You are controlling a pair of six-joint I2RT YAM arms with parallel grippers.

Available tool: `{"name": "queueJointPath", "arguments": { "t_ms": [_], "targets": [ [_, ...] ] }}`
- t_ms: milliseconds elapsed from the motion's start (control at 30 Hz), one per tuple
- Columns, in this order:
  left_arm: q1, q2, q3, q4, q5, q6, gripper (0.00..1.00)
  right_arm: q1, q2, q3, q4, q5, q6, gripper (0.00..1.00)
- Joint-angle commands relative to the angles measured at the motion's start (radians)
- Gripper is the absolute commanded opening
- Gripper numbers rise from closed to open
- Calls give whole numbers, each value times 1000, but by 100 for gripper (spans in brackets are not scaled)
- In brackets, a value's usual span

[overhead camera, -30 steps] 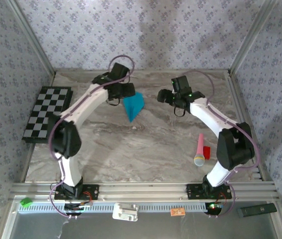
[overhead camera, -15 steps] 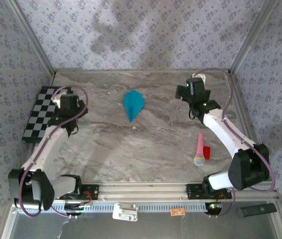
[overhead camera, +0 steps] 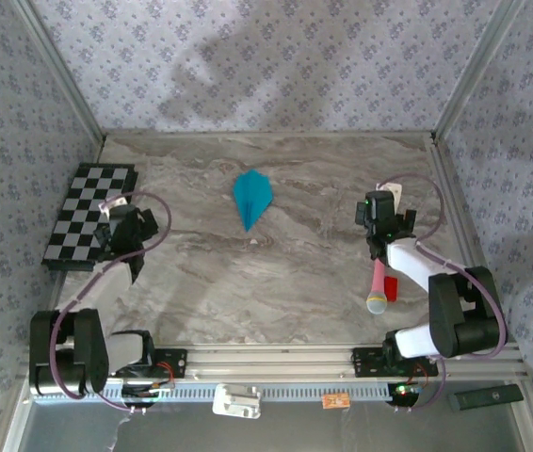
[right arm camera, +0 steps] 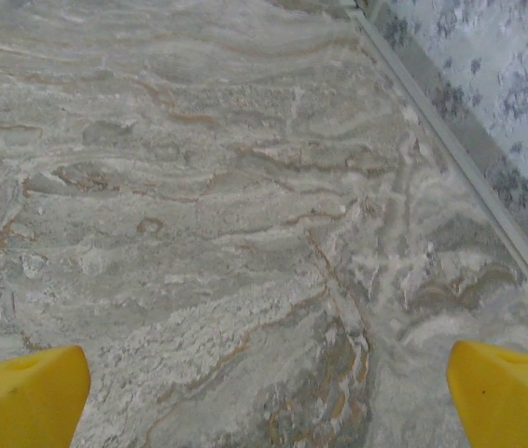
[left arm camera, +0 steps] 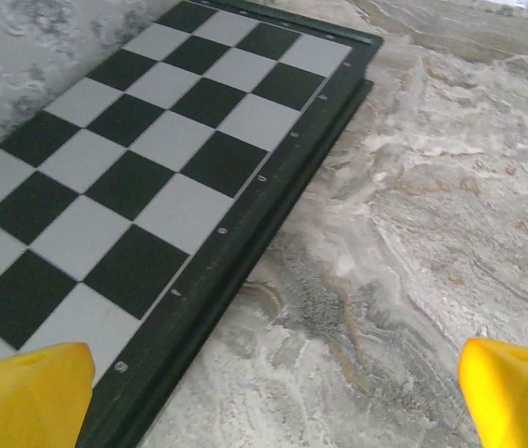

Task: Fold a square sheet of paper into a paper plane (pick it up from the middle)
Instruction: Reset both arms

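Teal-blue paper shows as 1 piece: the paper plane [overhead camera: 251, 196] lies flat on the marble tabletop [overhead camera: 295, 273], toward 12 o'clock from the table's middle. It is kite-shaped with a centre crease, and its sharp tip points toward 6 o'clock. It lies well apart from both of the 2 arms.

At the table's 9 o'clock side sits 1 black-and-white checkered board [overhead camera: 88, 212]. The left gripper [overhead camera: 121, 229] is just beside the board's 3 o'clock edge. In the left wrist view its 2 yellow fingertips [left arm camera: 23, 392] sit in the lower corners, spread wide, with the board's dark rim and bare marble between them.

The right gripper [overhead camera: 379, 215] is at the table's 3 o'clock side. In the right wrist view, 2 yellow fingertips [right arm camera: 21, 397] are likewise spread wide, with veined marble between them. The table's edge rail [right arm camera: 451, 131] and the patterned wall [right arm camera: 497, 65] run along that view's 2 o'clock corner.

Toward 4 o'clock on the table lies 1 pink stick [overhead camera: 377, 281], with its yellowish end toward 6 o'clock. 1 small red piece [overhead camera: 391, 287] is just beside it on its 3 o'clock side. The stick's upper end lies close under the right arm.
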Motion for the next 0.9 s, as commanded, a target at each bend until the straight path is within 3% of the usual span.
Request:
{"name": "queueJointPath", "arguments": {
  "t_ms": [0, 200, 400, 600, 867],
  "targets": [
    [11, 31, -68, 267, 113, 78, 100, -20, -8, -37, 213, -48, -97, 100],
    [11, 96, -91, 385, 261, 137, 100, -55, -28, -44, 195, -109, -97, 100],
    [10, 147, -102, 447, 309, 167, 100, -71, -19, -74, 174, -94, -90, 100],
    [11, 209, -115, 541, 330, 193, 100, -87, 10, -171, 361, -169, -130, 100],
    [11, 285, -115, 608, 348, 200, 100, -174, 76, -254, 583, -363, -162, 100]
  ]
}}
